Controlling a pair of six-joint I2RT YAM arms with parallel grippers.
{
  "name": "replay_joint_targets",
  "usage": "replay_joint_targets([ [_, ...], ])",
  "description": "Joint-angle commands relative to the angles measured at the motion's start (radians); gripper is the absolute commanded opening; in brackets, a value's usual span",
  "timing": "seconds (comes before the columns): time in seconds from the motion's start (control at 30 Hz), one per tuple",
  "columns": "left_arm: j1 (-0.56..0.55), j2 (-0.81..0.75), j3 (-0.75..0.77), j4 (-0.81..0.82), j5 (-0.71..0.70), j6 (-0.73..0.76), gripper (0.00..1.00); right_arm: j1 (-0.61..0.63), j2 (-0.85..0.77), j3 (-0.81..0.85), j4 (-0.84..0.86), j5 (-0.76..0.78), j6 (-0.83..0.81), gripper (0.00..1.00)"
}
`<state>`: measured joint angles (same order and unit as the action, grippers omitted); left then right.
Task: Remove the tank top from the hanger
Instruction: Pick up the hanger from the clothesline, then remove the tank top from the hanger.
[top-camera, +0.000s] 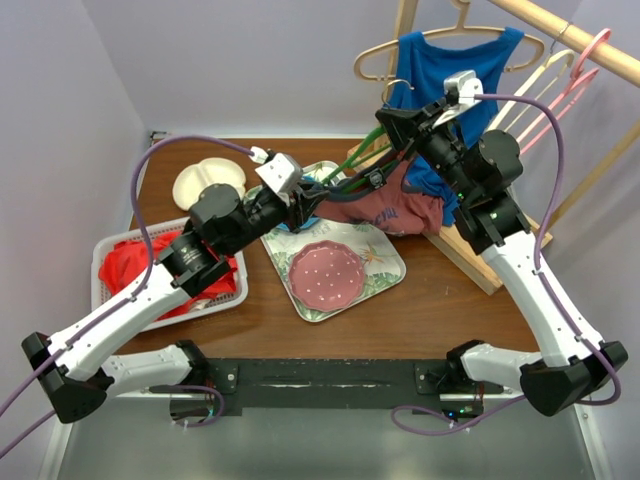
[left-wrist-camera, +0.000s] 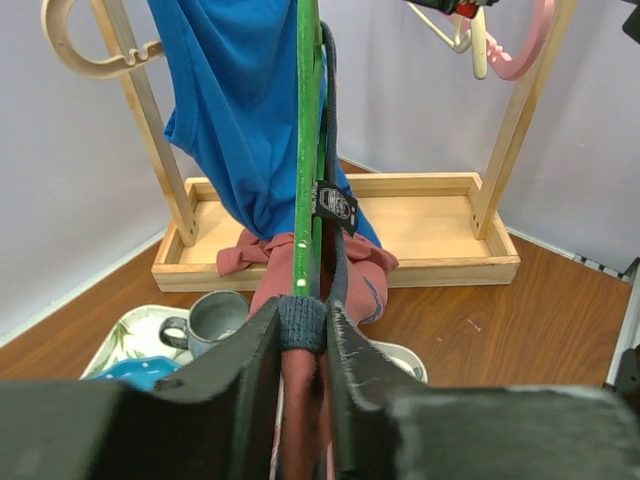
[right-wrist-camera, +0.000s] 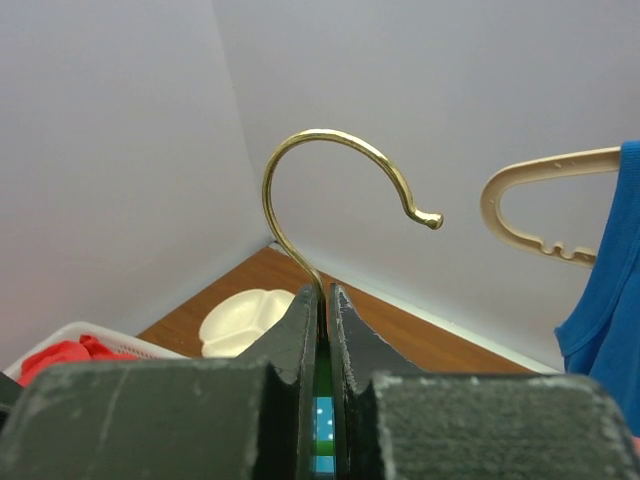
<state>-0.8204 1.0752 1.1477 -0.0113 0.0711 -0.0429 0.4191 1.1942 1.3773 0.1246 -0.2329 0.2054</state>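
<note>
Left gripper (left-wrist-camera: 302, 340), nearest the camera, is clamped on the dark ribbed strap (left-wrist-camera: 302, 322) of a dusty-red tank top (top-camera: 385, 210), which hangs bunched on a slim green plastic hanger (left-wrist-camera: 305, 150) just in front of the light wooden clothes rack (left-wrist-camera: 440, 272). Higher up, also in front of the rack, the right gripper (right-wrist-camera: 322, 310) is closed on the hanger's neck, right below its brass wire hook (right-wrist-camera: 335, 134). Behind both, a blue top (left-wrist-camera: 235, 100) hangs on the rack itself. The strap appears not yet clear of the hanger's arm. Likely hazards: a pull on the strap could drag the hanger along and twist its thin neck out of the right jaws, or the narrow band could slip from the left pinch. Loose cloth may also snag the blue top behind.
</note>
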Motion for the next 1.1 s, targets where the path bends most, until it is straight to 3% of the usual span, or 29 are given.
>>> replay_joint_targets([
  [0.0,0.003,-0.070,0.053,0.013,-0.013,-0.003,0.38,0.001,-0.011,0.060,0.043,0.041,-0.011,0.00],
  [0.2,0.004,-0.096,0.079,-0.058,-0.021,0.015,0.42,0.001,-0.042,0.016,0.053,0.078,0.008,0.00],
  [0.37,0.003,-0.092,0.090,-0.084,-0.034,0.032,0.33,0.001,-0.036,0.019,0.049,0.078,0.023,0.00],
  [0.63,0.003,-0.067,0.090,-0.110,-0.068,0.038,0.30,0.003,-0.047,0.012,0.055,0.073,0.035,0.00],
  [0.77,0.003,-0.064,0.089,-0.108,-0.068,0.038,0.00,0.001,-0.053,0.011,0.055,0.087,0.035,0.00],
  [1.07,0.003,-0.084,0.081,-0.114,-0.136,0.038,0.00,0.001,-0.050,0.000,0.038,0.135,0.032,0.00],
])
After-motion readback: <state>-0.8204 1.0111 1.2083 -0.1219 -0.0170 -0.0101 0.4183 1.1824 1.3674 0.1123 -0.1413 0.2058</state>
